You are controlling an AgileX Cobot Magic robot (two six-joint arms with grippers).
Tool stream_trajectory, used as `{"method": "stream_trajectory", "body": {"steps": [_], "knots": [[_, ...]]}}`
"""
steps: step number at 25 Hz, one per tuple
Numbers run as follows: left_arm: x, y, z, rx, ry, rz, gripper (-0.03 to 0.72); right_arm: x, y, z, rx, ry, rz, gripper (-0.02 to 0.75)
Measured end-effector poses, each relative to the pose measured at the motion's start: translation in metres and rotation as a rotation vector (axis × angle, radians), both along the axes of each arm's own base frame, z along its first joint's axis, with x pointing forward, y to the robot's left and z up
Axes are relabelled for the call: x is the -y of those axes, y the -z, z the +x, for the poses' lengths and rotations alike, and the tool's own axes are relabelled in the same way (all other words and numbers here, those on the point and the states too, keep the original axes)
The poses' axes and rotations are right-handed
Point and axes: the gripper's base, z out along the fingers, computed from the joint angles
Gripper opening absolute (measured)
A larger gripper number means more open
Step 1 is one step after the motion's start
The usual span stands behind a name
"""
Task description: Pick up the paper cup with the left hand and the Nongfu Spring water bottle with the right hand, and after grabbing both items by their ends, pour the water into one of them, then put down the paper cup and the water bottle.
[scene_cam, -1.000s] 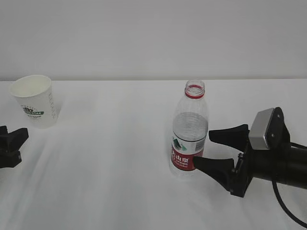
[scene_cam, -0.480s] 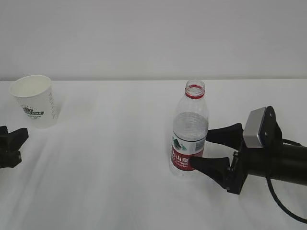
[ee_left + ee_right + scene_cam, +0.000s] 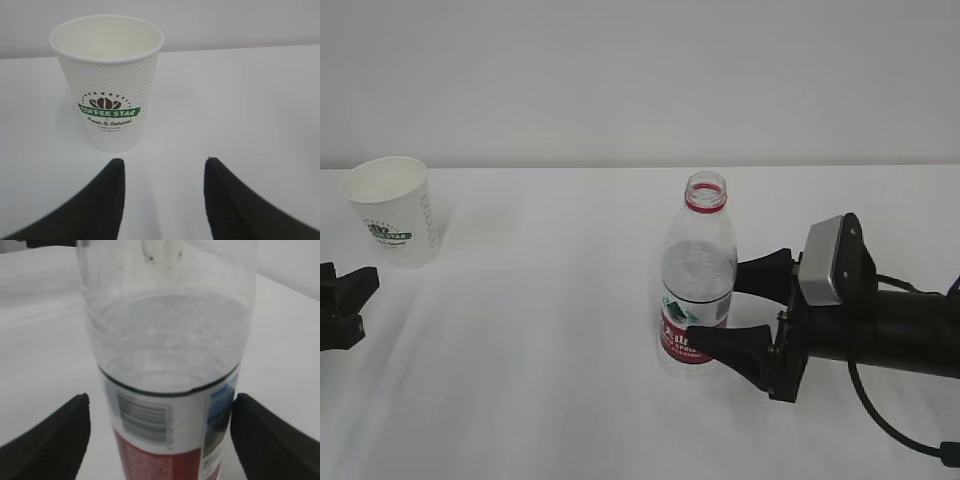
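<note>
Step in hand: the grasp, neither item lifted. Right hand point(image 3: 715, 307) spread wide, fingers flanking the labelled lower half of the water bottle point(image 3: 696, 282), no squeeze visible. Left hand point(image 3: 161, 170) released, just short of the paper cup point(image 3: 109, 82). Next: close on bottle; advance left, centre cup, clamp.

right hand point(image 3: 725, 312): matte black, two tapered wedge fingers point(image 3: 730, 347) ending in blunt points. grey flat plate point(image 3: 823, 261) with rounded corners sits on the wrist at 12 o'clock. thick black cylindrical forearm point(image 3: 890, 335) behind it. thin black cable point(image 3: 890, 425) loops off at 5 o'clock.
left hand point(image 3: 162, 197): same matte black, smooth pointed fingers point(image 3: 102, 197); little else of it visible.
</note>
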Motion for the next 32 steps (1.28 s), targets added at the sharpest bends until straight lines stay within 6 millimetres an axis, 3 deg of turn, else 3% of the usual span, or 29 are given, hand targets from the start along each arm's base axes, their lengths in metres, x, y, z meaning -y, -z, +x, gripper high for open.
{"method": "stream_trajectory", "body": {"steps": [18, 23, 32], "knots": [[0.0, 0.0, 0.0, 0.0, 0.0, 0.0, 0.372, -0.004, 0.008, 0.007, -0.017, -0.002, 0.004, 0.661], [0.0, 0.0, 0.0, 0.0, 0.0, 0.0, 0.372, -0.02, 0.006, 0.004, -0.007, -0.05, 0.008, 0.661], [0.0, 0.0, 0.0, 0.0, 0.0, 0.0, 0.372, -0.028, 0.015, 0.008, -0.022, -0.061, 0.01, 0.661]]}}
